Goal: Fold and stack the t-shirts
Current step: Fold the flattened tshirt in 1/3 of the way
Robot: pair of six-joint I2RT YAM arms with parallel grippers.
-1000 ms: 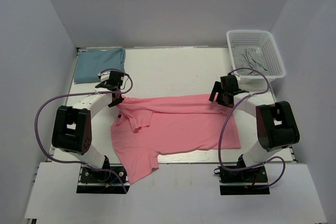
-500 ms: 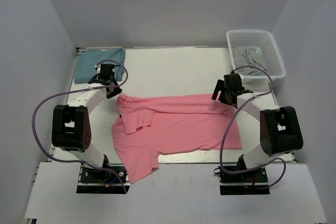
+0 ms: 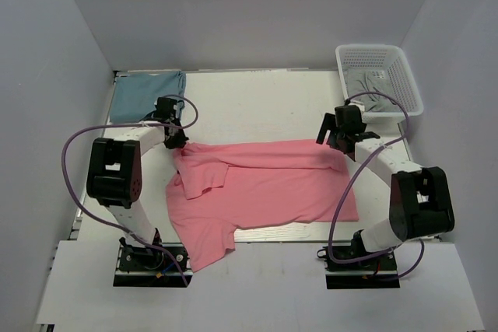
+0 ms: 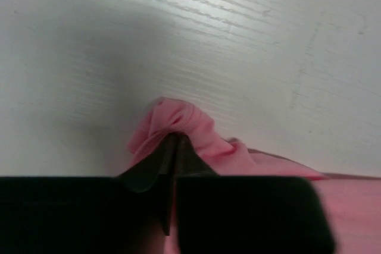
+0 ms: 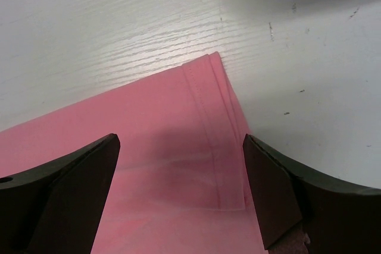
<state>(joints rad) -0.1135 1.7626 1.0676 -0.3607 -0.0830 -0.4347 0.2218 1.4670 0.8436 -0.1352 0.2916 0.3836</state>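
Left gripper (image 4: 172, 140): clenched on a bunched pinch of the salmon pink t-shirt (image 3: 264, 184) at its far left corner; the fingers (image 4: 238, 212) are pressed together, with cloth puckered at their tips. Right gripper (image 5: 180, 144): released, fingers (image 5: 59, 194) spread wide and held over the shirt's far right corner, where a stitched hem is seen lying flat on the white table (image 3: 257, 106). Pink t-shirt: spread across the middle of the table between the two arms, one sleeve turned inward at the left, the near left part carried past the table's near edge. Teal-blue t-shirt (image 3: 146, 92): laid folded at the far left corner, near the left gripper but apart from the pink shirt. White mesh basket (image 3: 366, 58): placed at the far right corner, grey cloth (image 3: 373, 92) contained within.
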